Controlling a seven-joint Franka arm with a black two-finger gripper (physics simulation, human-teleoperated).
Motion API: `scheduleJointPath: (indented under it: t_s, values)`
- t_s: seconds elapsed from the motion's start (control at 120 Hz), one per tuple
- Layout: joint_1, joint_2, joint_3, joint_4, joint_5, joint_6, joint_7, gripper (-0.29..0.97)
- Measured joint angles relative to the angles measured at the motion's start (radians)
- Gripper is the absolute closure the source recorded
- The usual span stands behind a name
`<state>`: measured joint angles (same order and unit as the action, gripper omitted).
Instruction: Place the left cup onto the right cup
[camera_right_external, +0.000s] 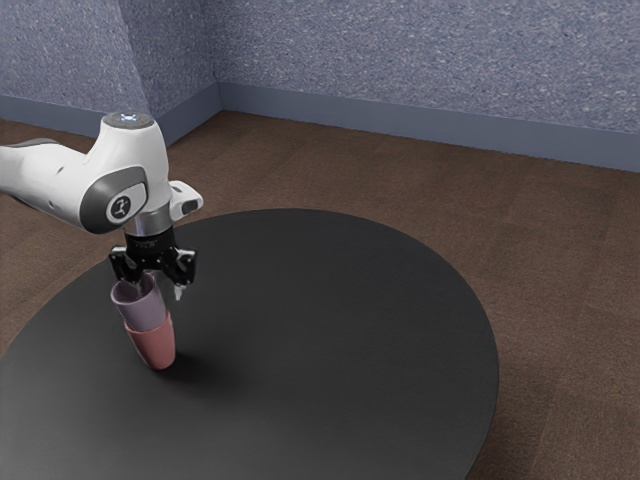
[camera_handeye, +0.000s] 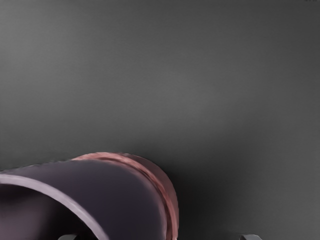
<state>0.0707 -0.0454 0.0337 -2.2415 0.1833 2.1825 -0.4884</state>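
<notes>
End effector (camera_right_external: 150, 285) spread above purple cup (camera_right_external: 138, 308) nested in pink cup (camera_right_external: 155, 345) on roomy table (camera_right_external: 350, 330).

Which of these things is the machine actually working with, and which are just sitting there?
In the job:
purple cup, sitting in the pink one
pink cup
pincer, open above them

Just there:
table
floor
wall

A round, matte black table (camera_right_external: 380, 340) occupied the lower centre of the frame on a brown carpeted floor (camera_right_external: 540, 240). Blue-grey speckled walls (camera_right_external: 420, 50), edged by a slate-blue baseboard (camera_right_external: 450, 122), met at a corner in the upper left. Lighting was soft and even.
</notes>
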Motion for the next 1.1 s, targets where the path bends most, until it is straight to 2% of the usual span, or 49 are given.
scheduleJointPath:
  t_s: [0.15, 0.35, 0.867, 1.1]
  values:
    - [0.0, 0.002, 0.0, 0.0, -0.001, 0.001, 0.001, 0.13]
    - [0.0, 0.003, 0.0, 0.0, -0.001, 0.002, 0.002, 0.05]
    - [0.003, -0.009, -0.006, 0.014, 0.0, -0.008, 0.004, 0.0]
    - [0.001, -0.032, -0.026, 0.071, 0.002, -0.064, 0.007, 0.0]
